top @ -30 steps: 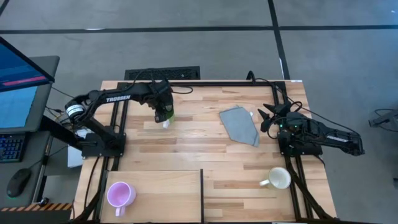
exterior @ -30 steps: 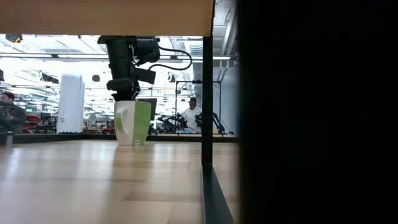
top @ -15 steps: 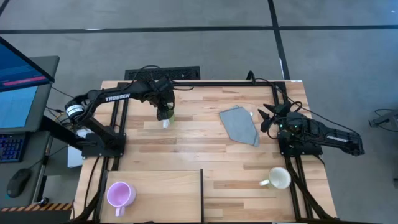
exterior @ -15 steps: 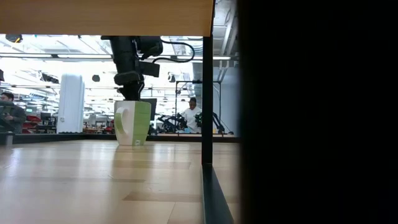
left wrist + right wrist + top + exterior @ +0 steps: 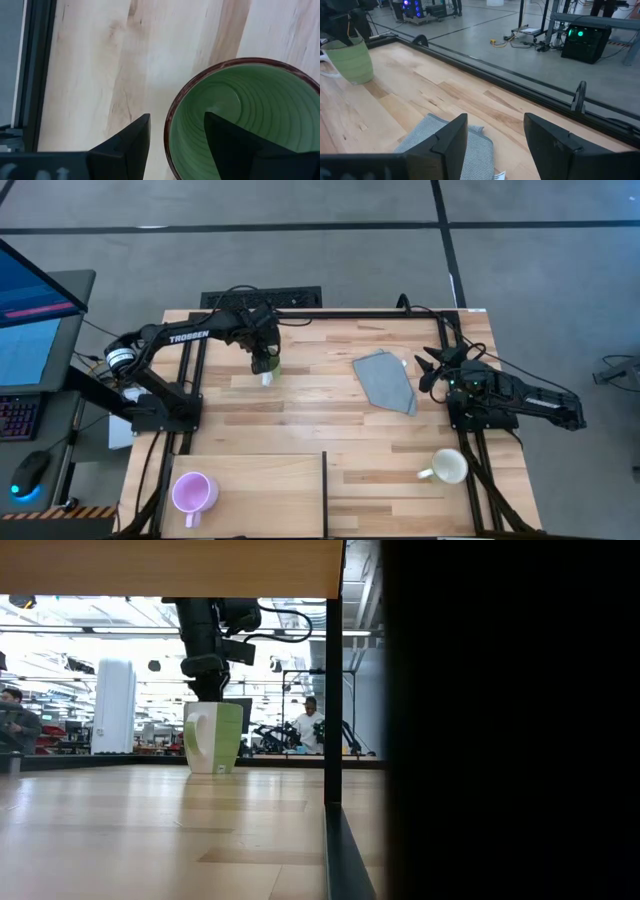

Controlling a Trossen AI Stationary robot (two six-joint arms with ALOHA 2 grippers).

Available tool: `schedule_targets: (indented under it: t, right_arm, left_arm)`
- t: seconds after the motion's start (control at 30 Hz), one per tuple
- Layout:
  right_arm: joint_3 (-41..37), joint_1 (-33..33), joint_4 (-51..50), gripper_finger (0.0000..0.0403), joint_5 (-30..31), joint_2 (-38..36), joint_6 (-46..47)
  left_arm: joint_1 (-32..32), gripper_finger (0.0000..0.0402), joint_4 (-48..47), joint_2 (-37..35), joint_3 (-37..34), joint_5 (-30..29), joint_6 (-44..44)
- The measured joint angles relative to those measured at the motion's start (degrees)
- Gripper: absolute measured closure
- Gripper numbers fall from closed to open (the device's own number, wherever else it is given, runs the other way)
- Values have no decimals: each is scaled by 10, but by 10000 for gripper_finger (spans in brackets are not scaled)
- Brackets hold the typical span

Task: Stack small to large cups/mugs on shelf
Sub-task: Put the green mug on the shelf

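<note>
A green mug stands upright on its base on the plank tabletop near the far left; it also shows in the left wrist view. My left gripper hangs open just over the green mug's rim, pointing down. One finger is over the inside and one over the outside of the wall, clear of it. A light purple mug sits on the shelf at the near left. A cream-white mug stands on the table at the near right. My right gripper waits open at the right, holding nothing.
A grey folded cloth lies on the table in front of my right gripper. The shelf's dark edge runs toward the near edge. A dark upright post and a black mass fill the right of the low view. People stand in the room beyond.
My left gripper has risen a little over the green mug and then held still. The mug stays upright on the table in the same place.
</note>
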Motion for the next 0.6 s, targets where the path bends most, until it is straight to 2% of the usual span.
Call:
schedule_targets:
  t: [0.33, 0.43, 0.6]
  right_arm:
    - [0, 0, 0, 187, 0, 0, 0]
    - [0, 0, 0, 187, 0, 0, 0]
    - [0, 0, 0, 187, 0, 0, 0]
  left_arm:
    - [0, 231, 0, 0, 0, -1, 0]
    - [0, 256, 0, 0, 0, 0, 0]
    - [0, 321, 0, 0, 0, 0, 0]
